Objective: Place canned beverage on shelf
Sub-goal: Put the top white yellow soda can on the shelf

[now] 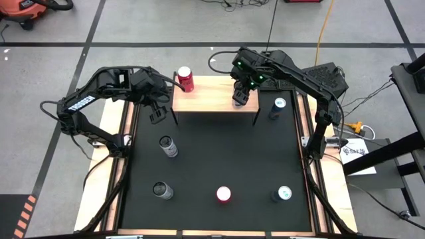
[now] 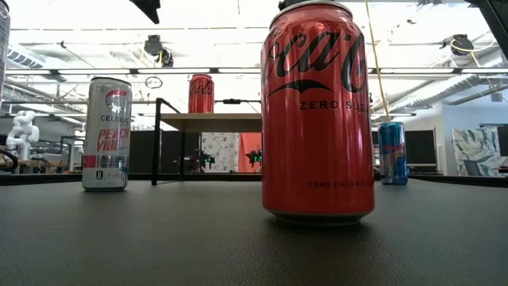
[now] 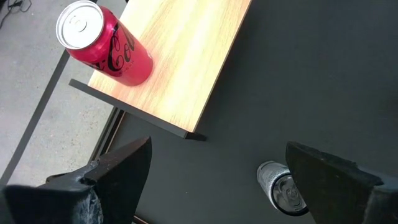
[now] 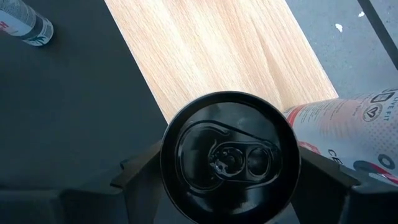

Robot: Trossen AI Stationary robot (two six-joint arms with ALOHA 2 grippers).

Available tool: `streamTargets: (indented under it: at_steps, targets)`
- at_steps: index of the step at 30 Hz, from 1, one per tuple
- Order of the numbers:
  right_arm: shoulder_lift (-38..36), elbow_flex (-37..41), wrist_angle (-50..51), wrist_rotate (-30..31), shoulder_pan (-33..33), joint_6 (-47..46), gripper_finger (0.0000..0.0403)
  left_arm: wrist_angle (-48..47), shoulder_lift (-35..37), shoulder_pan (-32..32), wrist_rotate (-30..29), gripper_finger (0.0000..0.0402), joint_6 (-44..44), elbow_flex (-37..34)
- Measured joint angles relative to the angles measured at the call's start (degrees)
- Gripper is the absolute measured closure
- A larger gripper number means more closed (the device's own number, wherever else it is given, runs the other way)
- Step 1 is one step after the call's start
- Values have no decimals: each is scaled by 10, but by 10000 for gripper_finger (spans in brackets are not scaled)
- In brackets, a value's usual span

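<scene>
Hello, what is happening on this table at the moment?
A two-arm robot is putting drink cans on a small wooden shelf. The right gripper holds a black-topped can over the shelf. One red can already stands on the shelf's left end. The left gripper hangs open beside the shelf, holding nothing. Several other cans stand on the black mat.

Light matt wood shelf [image 1: 212,97], glossy metal can [image 1: 184,78]

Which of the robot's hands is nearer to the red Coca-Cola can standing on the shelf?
Left. The left hand hovers just off the shelf's end where the red Coca-Cola can stands; the right hand is over the shelf's opposite end, holding a black-topped can.
</scene>
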State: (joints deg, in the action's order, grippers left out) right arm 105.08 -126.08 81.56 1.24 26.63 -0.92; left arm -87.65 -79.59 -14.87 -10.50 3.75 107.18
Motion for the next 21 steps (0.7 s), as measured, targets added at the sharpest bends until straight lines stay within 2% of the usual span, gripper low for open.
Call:
streamTargets:
  at_steps: [21]
  targets:
    - [0, 0, -3, 0, 0, -10, 128, 1, 0, 0, 0, 28, 2, 0]
